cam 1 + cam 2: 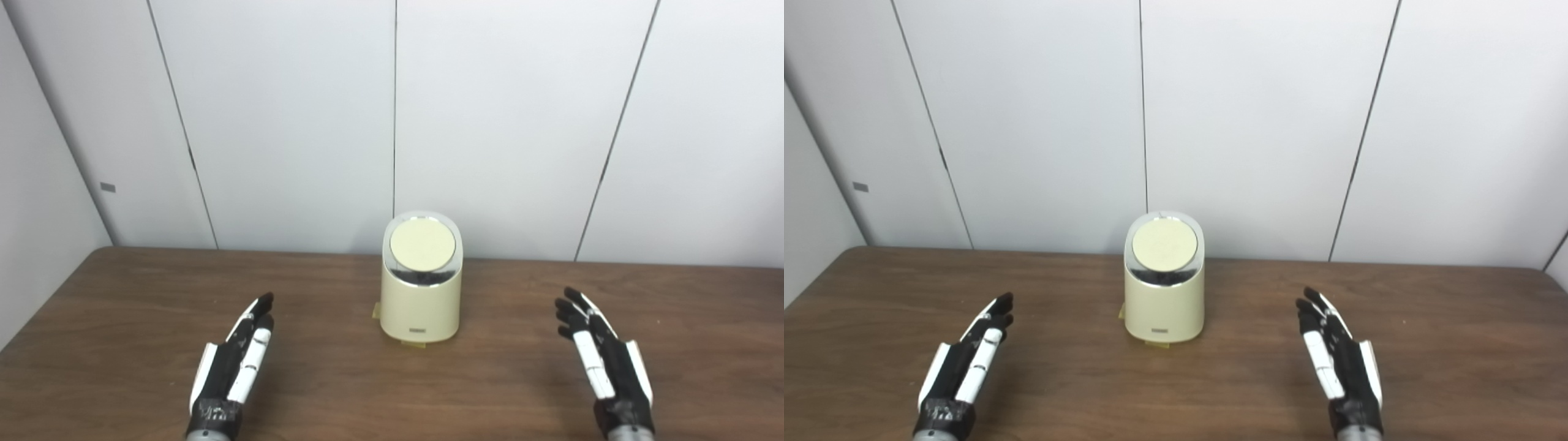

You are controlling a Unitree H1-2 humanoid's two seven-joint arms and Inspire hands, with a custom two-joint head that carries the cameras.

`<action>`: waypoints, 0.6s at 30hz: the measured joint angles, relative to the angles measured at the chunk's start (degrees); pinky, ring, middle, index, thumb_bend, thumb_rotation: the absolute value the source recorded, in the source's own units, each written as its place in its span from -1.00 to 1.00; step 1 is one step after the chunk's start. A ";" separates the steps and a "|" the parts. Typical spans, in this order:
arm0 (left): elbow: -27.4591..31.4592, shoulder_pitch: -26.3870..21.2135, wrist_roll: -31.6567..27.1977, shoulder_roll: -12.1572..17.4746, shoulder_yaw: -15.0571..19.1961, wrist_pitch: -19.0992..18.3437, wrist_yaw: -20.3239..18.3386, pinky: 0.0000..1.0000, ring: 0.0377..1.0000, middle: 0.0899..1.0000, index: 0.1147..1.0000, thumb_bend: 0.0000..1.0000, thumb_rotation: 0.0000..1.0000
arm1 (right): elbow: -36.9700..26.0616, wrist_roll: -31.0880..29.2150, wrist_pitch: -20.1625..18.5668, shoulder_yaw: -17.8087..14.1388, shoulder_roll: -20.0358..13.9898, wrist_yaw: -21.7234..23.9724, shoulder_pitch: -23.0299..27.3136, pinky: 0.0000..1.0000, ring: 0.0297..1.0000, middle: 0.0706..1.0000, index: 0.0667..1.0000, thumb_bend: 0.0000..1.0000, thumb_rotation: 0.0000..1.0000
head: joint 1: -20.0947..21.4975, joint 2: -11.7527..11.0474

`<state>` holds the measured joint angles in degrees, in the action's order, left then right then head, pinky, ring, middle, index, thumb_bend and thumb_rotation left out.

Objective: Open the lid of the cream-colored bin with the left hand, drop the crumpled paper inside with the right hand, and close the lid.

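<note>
- Wall panels (294, 122) are filling the whole backdrop, pale grey with thin dark seams running down them, and a small grey tag (108, 187) is sitting on the far-left panel.
- Over on the left, the left robot hand (236, 361) is reaching in from the bottom edge, hovering low over the brown wood-grain counter (122, 318); its fingers are stretched forward and spread slightly apart, holding nothing.
- That hand is angling a little toward the middle, and it is sitting well apart from the bin, with bare wood between them.
- Centre stage, the cream-colored bin (420, 306) is standing upright on the counter, toward the back edge near the wall and roughly midway between the two hands.
- Its round lid (422, 244) is lying shut, a pale disc tilting toward the camera inside a shiny, dark-reflecting rim.
- A small dark label (418, 331) is showing low on the bin's front, and bits of yellowish tape (413, 343) are peeking out at its base, touching the counter.
- Moving right, the right robot hand (603, 358) is coming in from the bottom edge, fingers extended and fanned apart, gripping nothing.
- It is mirroring the left one, angling inward, and is also staying well clear of the bin.
- Crumpled paper is not showing in either view.
</note>
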<state>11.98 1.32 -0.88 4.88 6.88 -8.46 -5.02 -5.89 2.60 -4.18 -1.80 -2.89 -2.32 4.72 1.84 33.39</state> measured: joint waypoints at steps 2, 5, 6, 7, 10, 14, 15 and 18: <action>0.00 1.03 -2.34 -0.75 0.00 0.09 -0.26 1.00 1.00 1.00 1.00 -0.23 0.96 | -1.79 -1.77 -2.49 0.01 -0.19 1.44 -1.19 0.99 0.99 0.98 0.98 0.08 0.98 | 0.09 0.44; -0.08 2.76 -4.28 -1.62 -0.22 1.52 -0.42 1.00 1.00 1.00 1.00 -0.26 1.00 | -4.06 -3.06 -4.15 0.24 -0.26 2.74 -2.78 1.00 1.00 1.00 1.00 0.14 1.00 | 0.09 0.88; -0.26 2.87 -5.04 -1.61 -0.30 2.09 -0.54 1.00 1.00 1.00 1.00 -0.23 1.00 | -4.75 -3.31 -4.45 0.44 -0.24 2.94 -3.30 1.00 1.00 1.00 1.00 0.17 1.00 | 0.09 0.97; -0.49 3.10 -5.44 -1.61 -0.33 2.95 -0.56 1.00 1.00 1.00 1.00 -0.22 1.00 | -5.42 -3.42 -4.60 0.66 -0.15 3.02 -3.75 1.00 1.00 1.00 1.00 0.19 1.00 | 0.00 1.14; -1.05 3.91 -5.75 -1.74 -0.67 5.08 -0.55 1.00 1.00 1.00 1.00 -0.14 1.00 | -6.65 -3.54 -4.67 0.72 0.13 3.05 -4.77 1.00 1.00 1.00 1.00 0.20 1.00 | 0.09 1.58; -1.82 4.22 -6.01 -1.78 -0.80 6.82 -0.46 1.00 1.00 1.00 1.00 -0.10 1.00 | -7.28 -3.61 -4.66 0.59 0.33 2.84 -6.30 1.00 1.00 1.00 1.00 0.12 1.00 | 0.26 2.11; -1.82 4.26 -6.17 -1.78 -0.77 7.36 -0.45 1.00 1.00 1.00 1.00 -0.10 1.00 | -7.40 -3.61 -4.65 0.52 0.47 2.74 -6.69 1.00 1.00 1.00 1.00 0.11 1.00 | 0.27 2.11; -1.87 4.32 -6.56 -1.77 -0.53 7.91 -0.35 1.00 1.00 1.00 1.00 -0.07 0.96 | -7.35 -3.66 -4.37 0.28 0.73 2.64 -7.28 1.00 1.00 1.00 1.00 0.05 1.00 | 0.35 2.64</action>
<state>10.11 5.65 -7.44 3.10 6.35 -0.55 -5.37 -13.24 -1.06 -8.55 -1.52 -2.15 0.32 -2.56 2.20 36.04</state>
